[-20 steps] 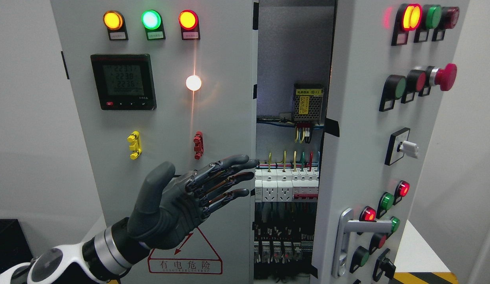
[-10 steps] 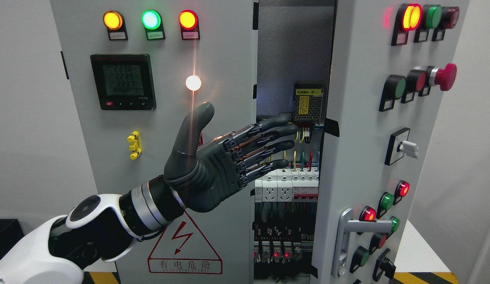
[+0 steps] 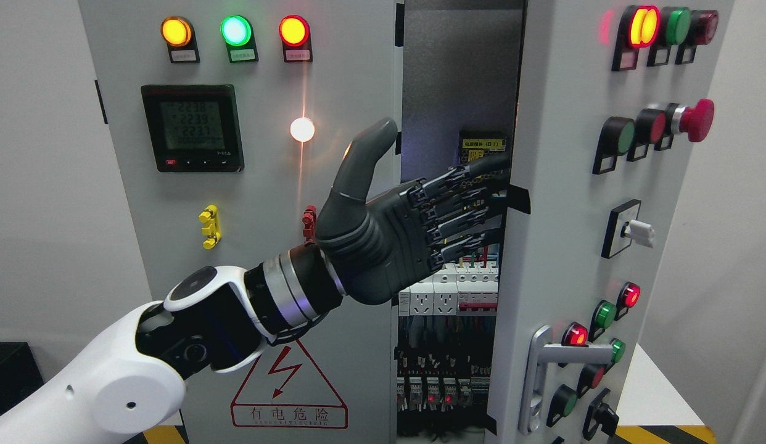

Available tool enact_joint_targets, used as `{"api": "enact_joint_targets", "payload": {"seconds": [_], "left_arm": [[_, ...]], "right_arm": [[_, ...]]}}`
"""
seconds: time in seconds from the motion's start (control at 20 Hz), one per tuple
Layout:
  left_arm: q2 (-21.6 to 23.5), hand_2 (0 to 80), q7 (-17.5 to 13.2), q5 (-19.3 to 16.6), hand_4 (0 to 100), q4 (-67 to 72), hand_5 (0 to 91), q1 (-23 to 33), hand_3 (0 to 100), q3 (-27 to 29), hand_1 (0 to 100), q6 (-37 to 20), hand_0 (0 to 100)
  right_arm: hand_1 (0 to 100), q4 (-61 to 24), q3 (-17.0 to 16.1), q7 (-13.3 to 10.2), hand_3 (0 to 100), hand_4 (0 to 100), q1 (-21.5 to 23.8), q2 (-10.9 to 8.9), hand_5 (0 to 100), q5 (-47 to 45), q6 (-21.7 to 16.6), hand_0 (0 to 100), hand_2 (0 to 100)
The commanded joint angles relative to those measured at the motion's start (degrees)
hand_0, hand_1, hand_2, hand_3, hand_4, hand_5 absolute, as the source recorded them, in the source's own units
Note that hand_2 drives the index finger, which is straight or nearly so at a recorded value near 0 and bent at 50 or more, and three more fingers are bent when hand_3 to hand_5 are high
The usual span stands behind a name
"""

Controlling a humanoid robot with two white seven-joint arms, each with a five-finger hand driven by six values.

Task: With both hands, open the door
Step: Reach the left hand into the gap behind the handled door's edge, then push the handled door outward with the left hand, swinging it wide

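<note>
The grey cabinet's right door (image 3: 562,185) stands partly open, showing breakers and wiring (image 3: 448,296) in the gap. Its silver handle (image 3: 540,376) is low on the door. My left hand (image 3: 432,203) reaches across the gap at mid height, thumb up and fingers (image 3: 463,209) stretched out straight, holding nothing. The fingertips reach the right door's left edge (image 3: 512,246); I cannot tell whether they touch it. The left door (image 3: 259,185) is flat and closed behind my forearm. My right hand is out of view.
The left door carries a meter (image 3: 193,128), lit lamps (image 3: 236,31) and a warning triangle (image 3: 288,394). The right door carries buttons, a red emergency stop (image 3: 697,120) and a rotary switch (image 3: 630,231). A white table (image 3: 648,394) is at lower right.
My left hand has risen and moved right, from low in front of the left door to the right door's edge across the gap. The doors have not moved.
</note>
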Motion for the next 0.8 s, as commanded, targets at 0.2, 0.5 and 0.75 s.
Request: {"api": "enact_joint_targets", "payload": {"seconds": [0.2,0.5,0.75], "left_arm": [[-7.0,0.0,-0.2,3.2,0,4.0,0.0,-2.5,0,-5.3,0,0.3,0],[-7.2,0.0,-0.2,3.5,0,2.1,0.0,-2.6,0,-7.0,0,0.5,0],[-8.6,0.0,-0.2,3.4,0,0.7,0.0,-3.6,0,-7.7,0,0.5,0]], "right_arm": [[0,0.0,0.0,0.0,0,0,0.0,0.00,0,0.1,0.0,0,0],[0,0.0,0.0,0.0,0,0,0.0,0.00,0,0.1,0.0,0,0],[0,0.0,0.0,0.1,0,0,0.0,0.00,0,0.0,0.0,0,0]]}}
